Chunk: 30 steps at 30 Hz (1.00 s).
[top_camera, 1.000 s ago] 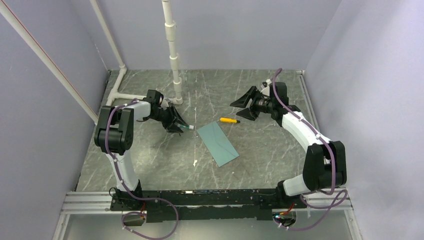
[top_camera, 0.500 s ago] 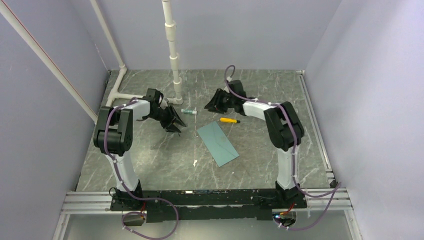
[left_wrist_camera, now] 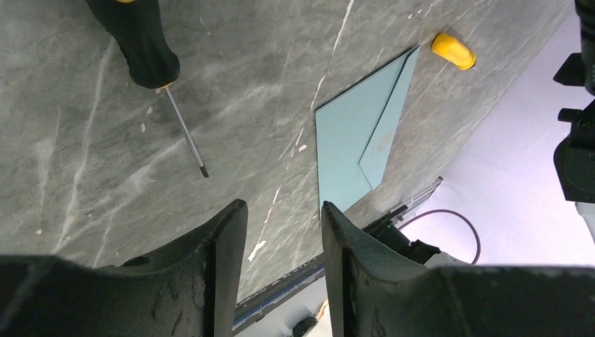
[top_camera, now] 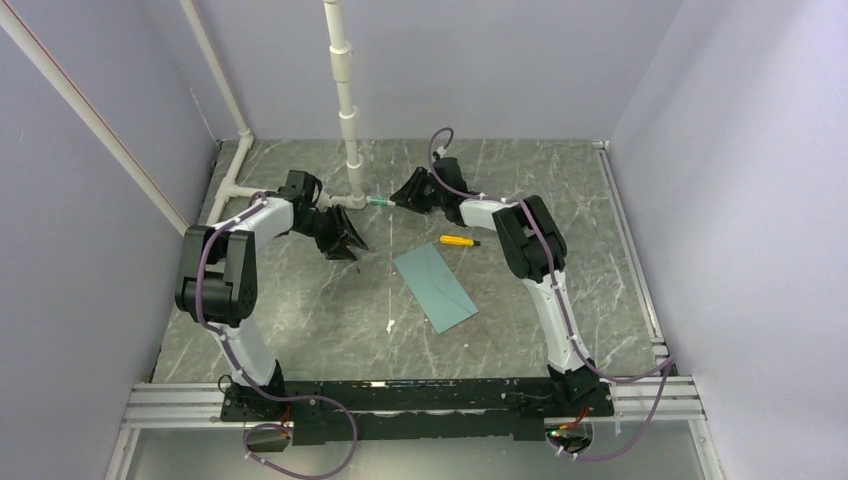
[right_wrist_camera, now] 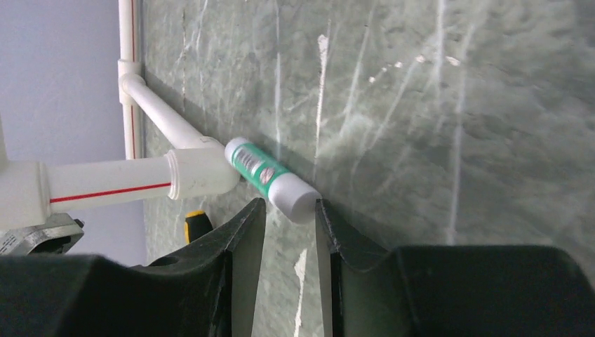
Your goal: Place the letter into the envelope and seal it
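Note:
The teal envelope point(top_camera: 435, 288) lies flat at the table's middle, flap side up; it also shows in the left wrist view point(left_wrist_camera: 351, 137). No separate letter sheet is in view. My left gripper point(top_camera: 345, 240) is open and empty, left of the envelope; its fingertips point(left_wrist_camera: 235, 214) frame bare table. My right gripper point(top_camera: 405, 195) reaches to the back by the white pipe. Its jaws stand a little apart, with the white cap end of a green glue stick point(right_wrist_camera: 270, 179) at their tips. The glue stick point(top_camera: 377, 202) lies against the pipe base.
A white pipe stand point(top_camera: 350, 130) rises at the back, its foot fitting point(right_wrist_camera: 140, 182) touching the glue stick. A yellow capped tool point(top_camera: 458, 241) lies just beyond the envelope. A black-handled screwdriver point(left_wrist_camera: 137, 38) lies near my left gripper. A small white scrap point(top_camera: 390, 325) lies on the table.
My right arm has swung left across the table to the pipe base. The glue stick has moved from my left gripper's tips back to the pipe. My left arm shifted slightly.

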Each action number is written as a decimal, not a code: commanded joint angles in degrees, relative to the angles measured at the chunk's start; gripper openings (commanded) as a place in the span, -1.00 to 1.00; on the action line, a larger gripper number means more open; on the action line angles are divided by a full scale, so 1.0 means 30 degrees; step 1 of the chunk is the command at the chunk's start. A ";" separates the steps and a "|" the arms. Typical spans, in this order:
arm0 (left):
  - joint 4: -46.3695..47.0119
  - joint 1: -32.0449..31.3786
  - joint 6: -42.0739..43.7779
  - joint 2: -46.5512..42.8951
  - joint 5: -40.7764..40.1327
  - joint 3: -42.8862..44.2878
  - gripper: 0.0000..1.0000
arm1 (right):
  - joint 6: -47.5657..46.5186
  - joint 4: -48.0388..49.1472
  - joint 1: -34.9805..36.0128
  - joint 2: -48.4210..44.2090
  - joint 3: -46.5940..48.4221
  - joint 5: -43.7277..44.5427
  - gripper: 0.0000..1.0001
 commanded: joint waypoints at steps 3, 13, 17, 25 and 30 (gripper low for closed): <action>-0.0807 0.0009 0.0820 -0.0810 -0.0331 0.0370 -0.06 | -0.0292 0.0575 0.0549 0.0868 0.1416 -0.0638 -0.27; -0.0897 0.0346 0.1246 -0.1017 -0.0464 0.0462 -0.07 | -0.0967 0.1366 0.0814 -0.0417 -0.0027 -0.1283 -0.32; -0.0676 0.0392 0.1453 -0.1717 -0.0657 0.0386 -0.03 | -0.1483 0.0640 0.0750 -0.2221 -0.0540 -0.1155 -0.24; -0.1786 0.0392 0.2085 -0.5740 -0.4878 0.0648 0.43 | -0.5053 -0.6948 0.0465 -0.8190 -0.1736 0.2737 0.01; -0.3037 0.0392 0.2275 -0.9159 -0.8975 0.0265 0.83 | -0.5867 -1.3951 -0.0247 -1.1725 -0.2321 0.7736 0.27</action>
